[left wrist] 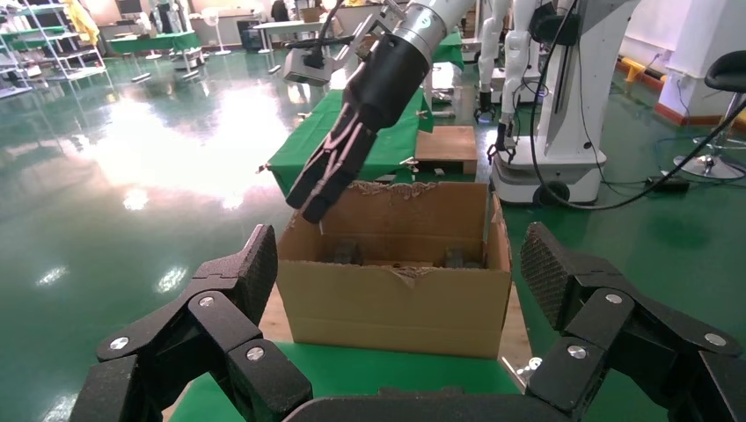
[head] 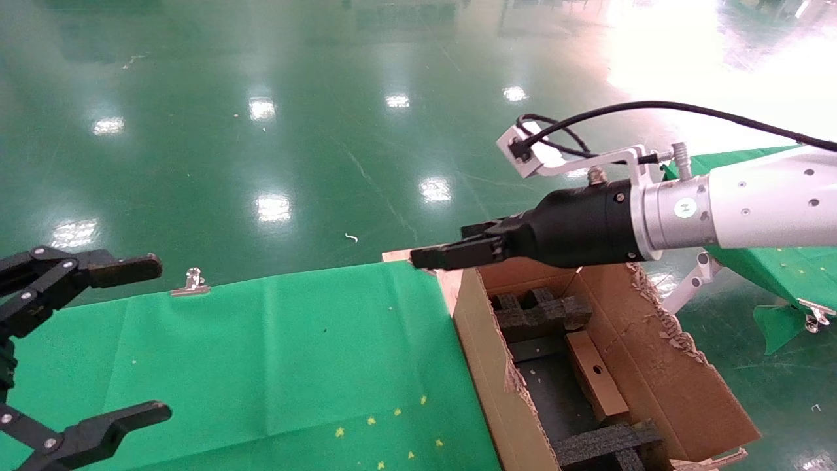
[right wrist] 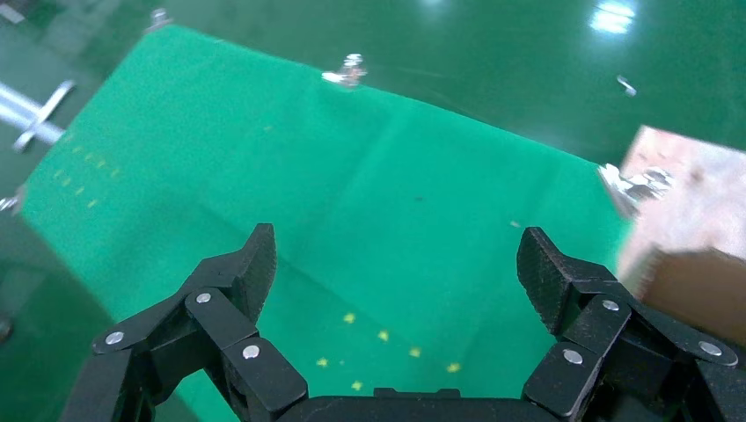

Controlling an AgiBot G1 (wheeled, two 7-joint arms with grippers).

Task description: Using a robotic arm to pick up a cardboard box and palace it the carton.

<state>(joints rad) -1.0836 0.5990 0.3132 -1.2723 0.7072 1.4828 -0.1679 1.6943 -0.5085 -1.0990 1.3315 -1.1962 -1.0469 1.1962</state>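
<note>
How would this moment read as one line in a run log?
right gripper: open, empty, above carton edge | box: inside carton | left gripper: open, over green table

White arm [head: 771,203], black wrist, black claw [head: 451,252]

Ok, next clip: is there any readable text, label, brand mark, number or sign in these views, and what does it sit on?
No readable words or numbers in any view.
Right arm's silver wrist collar: a small round emblem, too small to read.
Carton and the cardboard box lying inside it: plain brown, no print visible.
Green cloth: only small yellow marks, not text.
Right gripper and left gripper, both with jaws open: unmarked.
</note>
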